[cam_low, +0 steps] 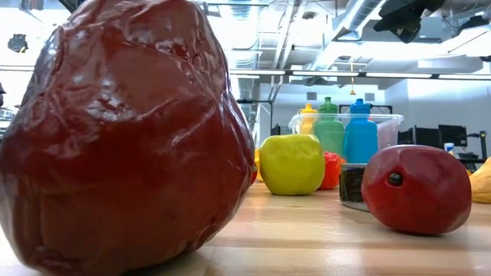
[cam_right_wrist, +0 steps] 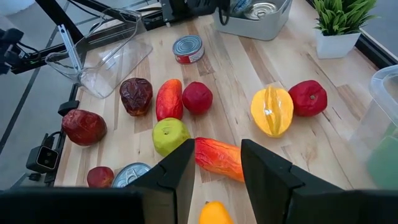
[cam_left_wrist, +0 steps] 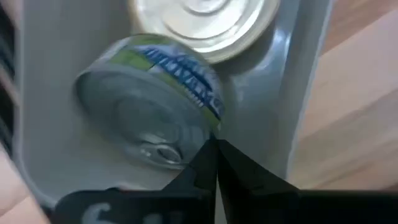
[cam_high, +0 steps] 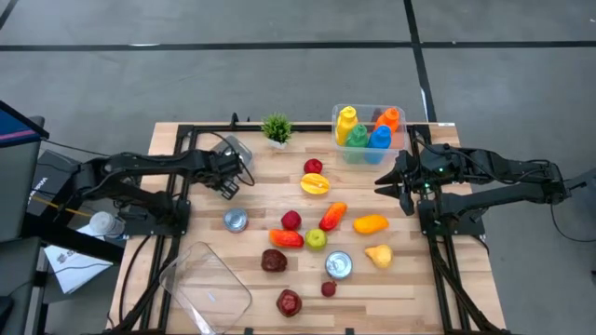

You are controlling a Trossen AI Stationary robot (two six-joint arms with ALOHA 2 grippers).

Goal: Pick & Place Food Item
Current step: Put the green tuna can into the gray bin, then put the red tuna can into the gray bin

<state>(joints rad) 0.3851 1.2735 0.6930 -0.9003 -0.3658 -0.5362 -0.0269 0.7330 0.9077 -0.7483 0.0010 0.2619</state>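
A grey bin (cam_left_wrist: 292,93) at the table's far left (cam_high: 238,149) holds two tins: one tilted with a blue-green label (cam_left_wrist: 149,106), and one with its top up (cam_left_wrist: 205,25). My left gripper (cam_left_wrist: 215,163) is shut and points down into the bin beside the tilted tin. It also shows in the high view (cam_high: 230,177). Toy foods lie loose mid-table, among them a red apple (cam_high: 313,167), a yellow fruit (cam_high: 315,183), a green apple (cam_high: 316,239) and an orange-red pepper (cam_right_wrist: 217,157). My right gripper (cam_right_wrist: 217,163) hovers open above the table's right side (cam_high: 403,182), holding nothing. My left gripper's shut fingertips (cam_left_wrist: 208,155) come from above and stand right at the lower rim of the tilted tin (cam_left_wrist: 186,146) inside the bin. I cannot tell whether they touch it.
A clear empty box (cam_high: 207,284) lies at the near left. A clear tub of coloured bottles (cam_high: 368,130) and a small potted plant (cam_high: 276,128) stand at the far edge. Two more tins (cam_high: 235,221) (cam_high: 338,264) sit among the fruit. A dark red fruit (cam_low: 123,130) fills the low view.
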